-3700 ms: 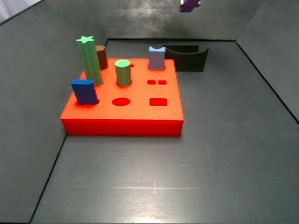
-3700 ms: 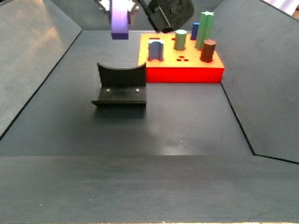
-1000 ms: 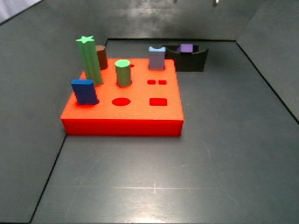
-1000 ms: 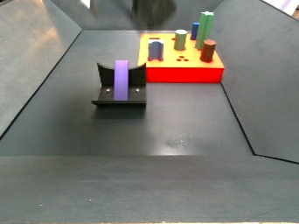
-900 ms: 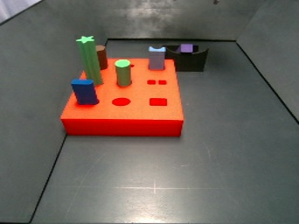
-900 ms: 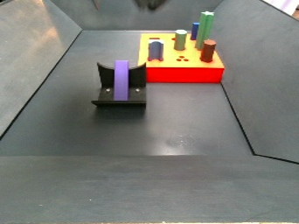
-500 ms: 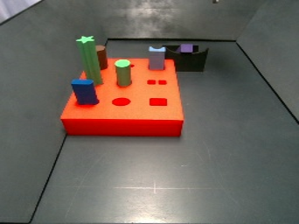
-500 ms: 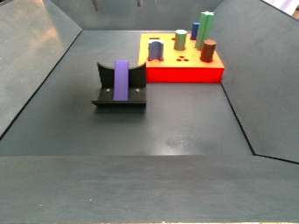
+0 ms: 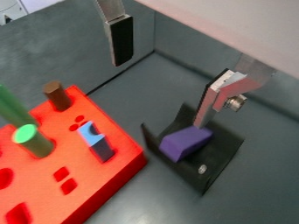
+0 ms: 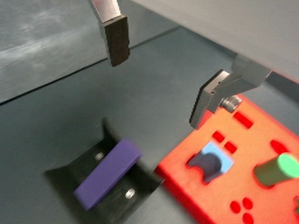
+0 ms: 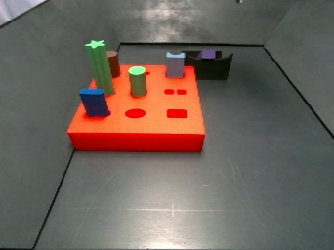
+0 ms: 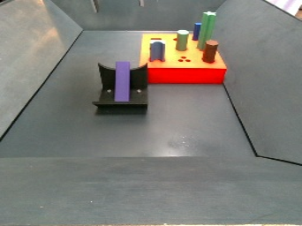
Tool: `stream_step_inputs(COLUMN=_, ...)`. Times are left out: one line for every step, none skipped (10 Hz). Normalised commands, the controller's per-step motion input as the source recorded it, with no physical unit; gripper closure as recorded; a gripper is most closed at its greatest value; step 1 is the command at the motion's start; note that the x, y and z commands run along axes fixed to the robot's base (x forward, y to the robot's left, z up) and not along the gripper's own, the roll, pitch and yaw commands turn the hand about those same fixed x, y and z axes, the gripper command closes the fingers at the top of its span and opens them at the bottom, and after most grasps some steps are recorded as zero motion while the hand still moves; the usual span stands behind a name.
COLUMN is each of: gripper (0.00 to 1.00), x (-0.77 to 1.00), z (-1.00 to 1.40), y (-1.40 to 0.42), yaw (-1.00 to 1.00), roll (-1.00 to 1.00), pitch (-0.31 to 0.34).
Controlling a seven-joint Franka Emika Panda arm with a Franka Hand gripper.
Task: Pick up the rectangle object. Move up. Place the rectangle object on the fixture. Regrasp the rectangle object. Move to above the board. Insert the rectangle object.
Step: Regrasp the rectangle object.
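Observation:
The purple rectangle object (image 12: pixel 122 79) lies lengthwise in the notch of the black fixture (image 12: pixel 104 91), untouched. In both wrist views the rectangle object (image 9: pixel 184 143) (image 10: pixel 108 175) rests on the fixture (image 9: pixel 218 166) (image 10: pixel 73 177) well below my gripper (image 9: pixel 167 74) (image 10: pixel 163 74). The gripper is open, with nothing between its fingers (image 9: pixel 121 39). In a side view only the fingertips (image 12: pixel 95 4) show at the top edge, high above the fixture. The red board (image 11: pixel 137 125) (image 12: pixel 186 69) sits beside the fixture.
On the board stand a green star peg (image 11: pixel 97 62), a green cylinder (image 11: pixel 137 81), a brown peg (image 11: pixel 113 64), a dark blue block (image 11: pixel 93 102) and a grey-blue peg (image 11: pixel 175 64). Dark sloping walls (image 12: pixel 48 53) enclose the floor.
The rectangle object, held aloft 3.7 s ago, now lies on the fixture. Over the last second the open gripper has risen almost out of the side views.

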Motion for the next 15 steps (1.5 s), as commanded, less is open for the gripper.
stream_step_inputs(gripper=0.0, x=-0.03, z=0.01, y=-0.02, yaw=0.03, roll=1.0, pitch=-0.02)
stream_step_inputs(gripper=0.0, x=-0.03, z=0.0, y=-0.02, yaw=0.03, roll=1.0, pitch=-0.024)
stream_step_inputs(gripper=0.0, x=-0.03, z=0.01, y=-0.02, yaw=0.04, roll=1.0, pitch=-0.024)
stream_step_inputs(gripper=0.0, x=-0.02, z=0.01, y=-0.02, yaw=0.04, roll=1.0, pitch=-0.021)
stream_step_inputs(gripper=0.0, x=-0.01, z=0.02, y=-0.02, yaw=0.04, roll=1.0, pitch=-0.018)
stream_step_inputs(gripper=0.0, x=0.0, z=0.0, y=-0.02, yaw=0.04, roll=1.0, pitch=-0.015)
stream_step_inputs(gripper=0.0, x=0.02, z=-0.01, y=-0.02, yaw=0.04, roll=1.0, pitch=-0.011)
stream_step_inputs(gripper=0.0, x=0.03, z=-0.01, y=-0.02, yaw=0.04, roll=1.0, pitch=-0.001)
stream_step_inputs(gripper=0.0, x=0.04, z=-0.01, y=-0.03, yaw=0.04, roll=1.0, pitch=0.009)
stream_step_inputs(gripper=0.0, x=0.05, z=-0.01, y=-0.03, yaw=0.05, roll=1.0, pitch=0.024)
stream_step_inputs(gripper=0.0, x=0.06, z=-0.01, y=-0.03, yaw=0.05, roll=1.0, pitch=0.043)
stream_step_inputs(gripper=0.0, x=0.08, z=-0.01, y=-0.03, yaw=0.07, roll=1.0, pitch=0.075)
stream_step_inputs(gripper=0.0, x=0.09, z=-0.01, y=-0.04, yaw=0.08, roll=0.96, pitch=0.106)
stream_step_inputs(gripper=0.0, x=0.09, z=-0.02, y=-0.04, yaw=0.1, roll=0.69, pitch=0.111)
stream_step_inputs(gripper=0.0, x=0.09, z=-0.02, y=-0.04, yaw=0.1, roll=0.55, pitch=0.11)
